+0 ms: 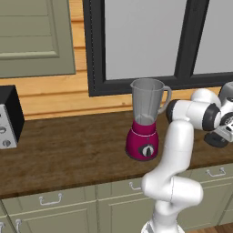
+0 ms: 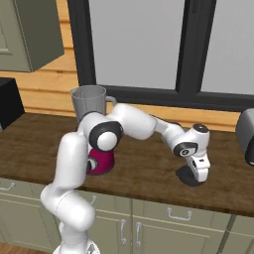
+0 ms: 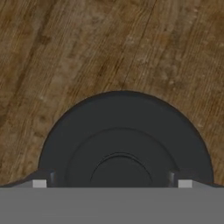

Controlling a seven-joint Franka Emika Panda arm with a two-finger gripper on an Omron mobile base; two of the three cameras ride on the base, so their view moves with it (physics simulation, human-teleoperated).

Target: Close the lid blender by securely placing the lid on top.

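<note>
The blender (image 1: 144, 123) stands on the wooden counter, with a magenta base, a black dial and a clear grey jar whose top is uncovered; the arm partly hides it in the right base view (image 2: 89, 106). The lid (image 2: 187, 177), a round black disc, lies flat on the counter well to the blender's right, at the frame's right edge in the left base view (image 1: 215, 140). My gripper (image 2: 200, 173) points down right over it, open. In the hand view the lid (image 3: 124, 135) lies close below, with the gripper (image 3: 112, 183) astride its middle and a fingertip (image 3: 39, 183) at each side.
A black-and-silver appliance (image 1: 9, 116) stands at the counter's left end, and a grey appliance (image 2: 246, 130) at the far right. A dark-framed window (image 1: 145, 41) backs the counter (image 1: 68, 150). Drawers and cabinet doors run below the counter's front edge.
</note>
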